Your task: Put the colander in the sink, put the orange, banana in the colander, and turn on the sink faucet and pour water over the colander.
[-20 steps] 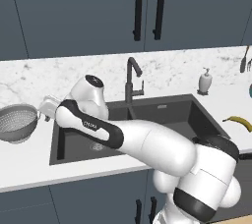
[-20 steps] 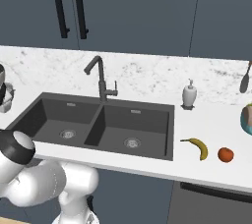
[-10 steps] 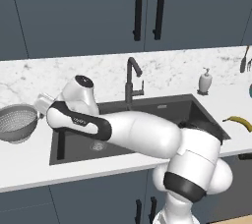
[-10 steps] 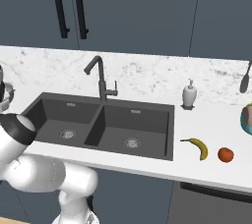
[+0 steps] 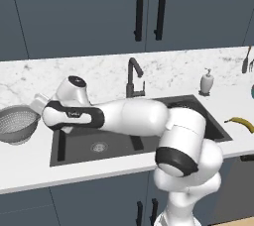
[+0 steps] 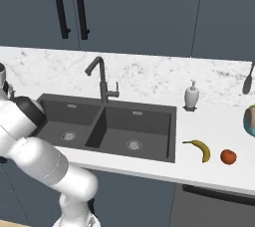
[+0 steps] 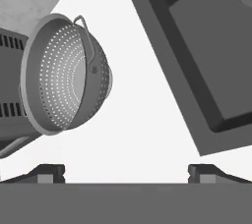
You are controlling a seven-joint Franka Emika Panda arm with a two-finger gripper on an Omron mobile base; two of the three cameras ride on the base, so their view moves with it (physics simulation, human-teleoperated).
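Observation:
The colander (image 5: pixel 17 123) stands upright on the white counter left of the sink (image 5: pixel 203 108). In the hand view the colander (image 7: pixel 64 78) lies upper left and the sink's corner (image 7: pixel 197 51) upper right. My gripper (image 5: pixel 37 105) hovers just right of the colander's rim, over the counter by the sink's left edge. It is open, fingertips (image 7: pixel 49 173) wide apart with nothing between them. The faucet (image 5: pixel 133 77) rises behind the sink's divider. The banana (image 6: pixel 199 149) and the orange (image 6: pixel 228 156) lie on the counter right of the sink (image 6: pixel 159 146).
A white soap dispenser (image 6: pixel 191 96) stands behind the sink's right corner. At the far right are a teal bowl (image 6: pixel 250 121) and a hanging utensil (image 6: pixel 247 80). A dark slotted appliance (image 7: pixel 10 75) sits just behind the colander. Dark cabinets line the wall above.
The arm has shifted, edging the hand, already beside the colander, slightly further left. The jaws stayed open and nothing else moved.

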